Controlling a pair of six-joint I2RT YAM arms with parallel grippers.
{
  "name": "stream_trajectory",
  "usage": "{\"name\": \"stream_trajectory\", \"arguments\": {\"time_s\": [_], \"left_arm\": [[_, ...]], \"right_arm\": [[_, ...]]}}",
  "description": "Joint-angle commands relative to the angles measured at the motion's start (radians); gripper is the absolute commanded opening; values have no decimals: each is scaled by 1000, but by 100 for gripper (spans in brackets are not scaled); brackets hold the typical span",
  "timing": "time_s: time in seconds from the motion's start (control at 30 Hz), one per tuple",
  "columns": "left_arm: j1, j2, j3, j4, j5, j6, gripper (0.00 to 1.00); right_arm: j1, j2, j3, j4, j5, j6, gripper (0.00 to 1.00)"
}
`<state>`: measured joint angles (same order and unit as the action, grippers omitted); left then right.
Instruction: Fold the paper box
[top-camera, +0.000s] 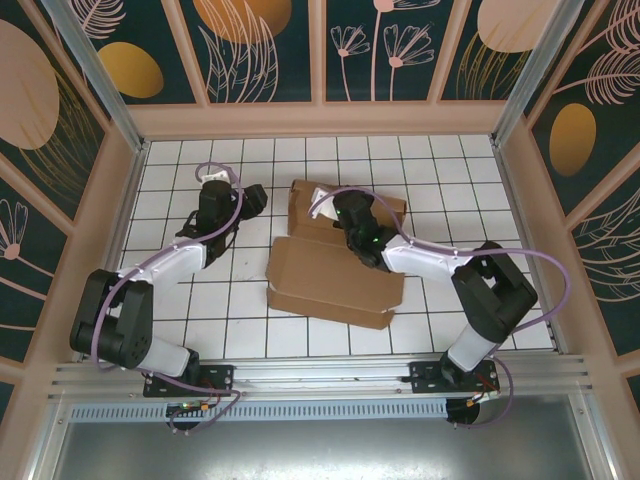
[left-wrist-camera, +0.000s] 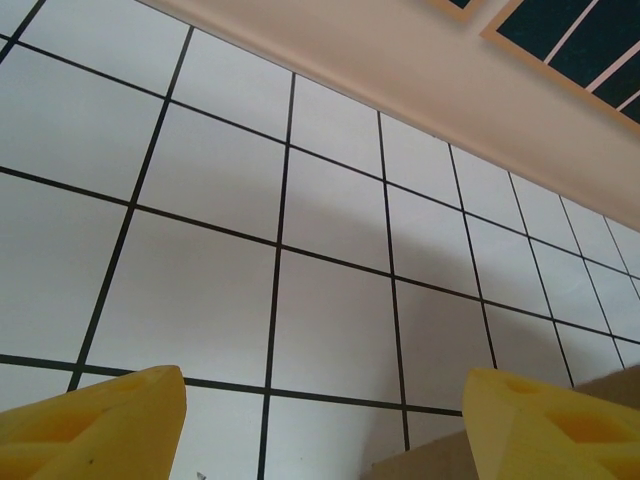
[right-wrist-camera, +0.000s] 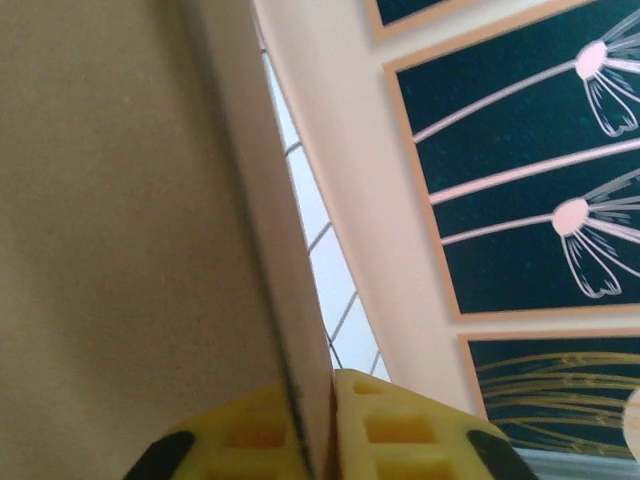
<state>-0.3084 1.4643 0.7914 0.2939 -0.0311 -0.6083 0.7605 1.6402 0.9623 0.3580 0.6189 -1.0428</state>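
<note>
Found the box (top-camera: 330, 278) at the centre of the top view, on the white tiled counter (top-camera: 180, 300): near panel lying flat toward the lower centre, far part standing up under the right arm. Judged light and thin, fairly stiff across a panel yet ready to bend along its creases. Thought likely to skid on the smooth tiles if pushed without being pinned. Reckoned best taken by a flap edge close to a crease, with the broad panel held down elsewhere. Feared denting or tearing at the cut edges under a hard pinch.

Saw the right claw (right-wrist-camera: 318, 432) closed on a thin edge of the box, at the low centre of the right wrist view, with a brown face running up the left side. Saw the left claw (left-wrist-camera: 325, 430) spread wide with nothing between its yellow fingers (left-wrist-camera: 90, 420), over bare tiles to the left of the box, a brown corner showing at the lower right.

Looked plain brown, matte and unprinted, with straight cut edges and a notched flap line along the near panel.
</note>
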Motion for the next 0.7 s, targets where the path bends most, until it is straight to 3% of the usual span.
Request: {"name": "stream_trajectory", "arguments": {"time_s": [0.0, 0.2, 0.5, 0.67], "left_arm": [[-1, -54, -6, 24, -15, 0, 73], [0, -81, 3, -3, -35, 15, 73], [13, -147, 5, -32, -73, 27, 73], [20, -188, 13, -64, -104, 45, 74]], "right_arm": [[-29, 18, 48, 40, 28, 55, 5], [-81, 24, 79, -4, -20, 169, 0], [-261, 41, 276, -390, -277, 701, 0], [-368, 81, 353, -589, -490, 963, 0]]}}
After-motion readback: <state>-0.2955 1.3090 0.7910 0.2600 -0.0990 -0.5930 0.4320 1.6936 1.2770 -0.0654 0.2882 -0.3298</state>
